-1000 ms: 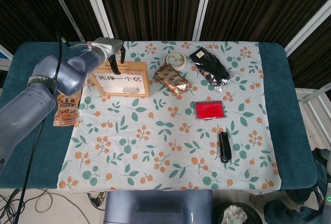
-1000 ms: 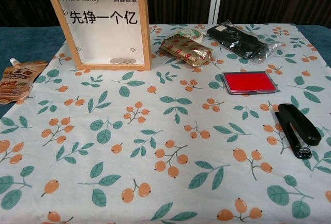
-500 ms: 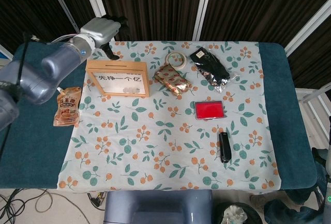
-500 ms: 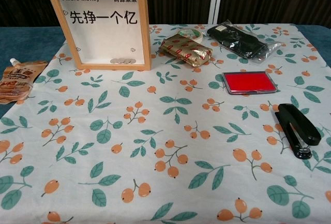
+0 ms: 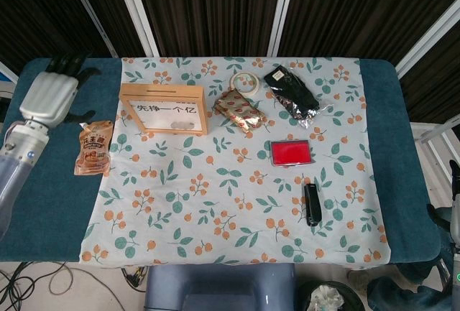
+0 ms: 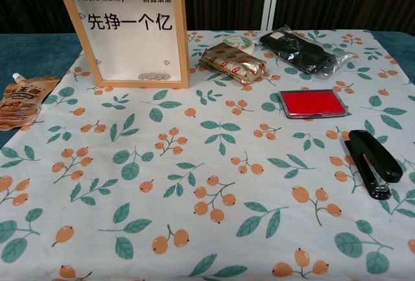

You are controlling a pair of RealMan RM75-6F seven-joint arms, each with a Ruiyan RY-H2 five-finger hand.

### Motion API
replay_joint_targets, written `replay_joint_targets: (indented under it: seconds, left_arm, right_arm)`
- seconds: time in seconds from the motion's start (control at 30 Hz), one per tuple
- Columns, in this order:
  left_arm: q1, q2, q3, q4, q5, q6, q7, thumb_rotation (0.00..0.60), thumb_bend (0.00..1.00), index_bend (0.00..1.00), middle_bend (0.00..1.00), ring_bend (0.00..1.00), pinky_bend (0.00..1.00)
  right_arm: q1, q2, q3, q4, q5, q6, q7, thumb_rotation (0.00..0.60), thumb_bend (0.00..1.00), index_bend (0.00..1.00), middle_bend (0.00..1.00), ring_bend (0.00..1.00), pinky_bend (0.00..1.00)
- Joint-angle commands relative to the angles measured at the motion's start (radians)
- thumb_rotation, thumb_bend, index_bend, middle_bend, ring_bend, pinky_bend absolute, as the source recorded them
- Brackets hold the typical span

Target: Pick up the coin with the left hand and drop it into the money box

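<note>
The money box (image 5: pixel 164 109), a wooden frame with a clear front and printed characters, stands upright at the back left of the floral cloth; the chest view shows its front (image 6: pixel 126 31). Several coins (image 6: pixel 154 76) lie at its bottom behind the pane. I see no loose coin on the cloth. My left hand (image 5: pixel 49 94) hovers over the blue table border, well left of the box and above the snack pouch, with its fingers apart and nothing in them. The chest view does not show it. My right hand is partly in sight at the right edge of the head view.
An orange snack pouch (image 5: pixel 93 147) lies left of the box. Right of the box are a gold packet (image 5: pixel 240 109), a tape roll (image 5: pixel 245 81) and a black bagged item (image 5: pixel 291 94). A red stamp pad (image 5: pixel 290 152) and a black stapler (image 5: pixel 311 202) lie on the right.
My left hand has left the top of the money box, swinging back and then far left to the blue table border. The objects on the cloth have not moved.
</note>
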Motion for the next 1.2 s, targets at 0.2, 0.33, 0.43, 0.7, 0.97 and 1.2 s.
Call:
replay_joint_targets:
  seconds: [0.2, 0.33, 0.43, 0.7, 0.97, 1.2]
  left_arm:
    - [0.204, -0.168, 0.022, 0.078, 0.128, 0.188, 0.08, 0.6, 0.2, 0.23, 0.0, 0.0, 0.0]
    - [0.284, -0.214, 0.026, 0.093, 0.153, 0.241, 0.068, 0.6, 0.2, 0.23, 0.0, 0.0, 0.0]
    - [0.341, -0.252, 0.023, 0.12, 0.181, 0.281, 0.036, 0.6, 0.2, 0.23, 0.0, 0.0, 0.0]
    - [0.47, -0.353, 0.028, 0.217, 0.252, 0.34, -0.006, 0.6, 0.2, 0.23, 0.0, 0.0, 0.0]
    - [0.551, -0.407, 0.017, 0.263, 0.304, 0.374, -0.017, 0.6, 0.2, 0.23, 0.0, 0.0, 0.0]
    - [0.593, -0.406, -0.01, 0.25, 0.345, 0.411, 0.012, 0.6, 0.2, 0.23, 0.0, 0.0, 0.0]
  right_arm:
    - [-0.002, 0.001, -0.006, -0.009, -0.015, 0.011, -0.003, 0.6, 0.3, 0.0, 0.0, 0.0, 0.0]
    - [0.002, 0.004, -0.015, 0.0, -0.03, 0.002, 0.014, 0.6, 0.3, 0.0, 0.0, 0.0, 0.0]
    - [0.006, 0.01, -0.025, 0.008, -0.054, -0.005, 0.041, 0.6, 0.3, 0.0, 0.0, 0.0, 0.0]
    - [0.015, 0.024, -0.057, 0.021, -0.125, -0.007, 0.087, 0.6, 0.3, 0.0, 0.0, 0.0, 0.0]
    - [0.02, 0.048, -0.088, 0.005, -0.175, -0.016, 0.103, 0.6, 0.3, 0.0, 0.0, 0.0, 0.0]
    - [0.021, 0.048, -0.091, -0.005, -0.178, -0.016, 0.105, 0.6, 0.3, 0.0, 0.0, 0.0, 0.0]
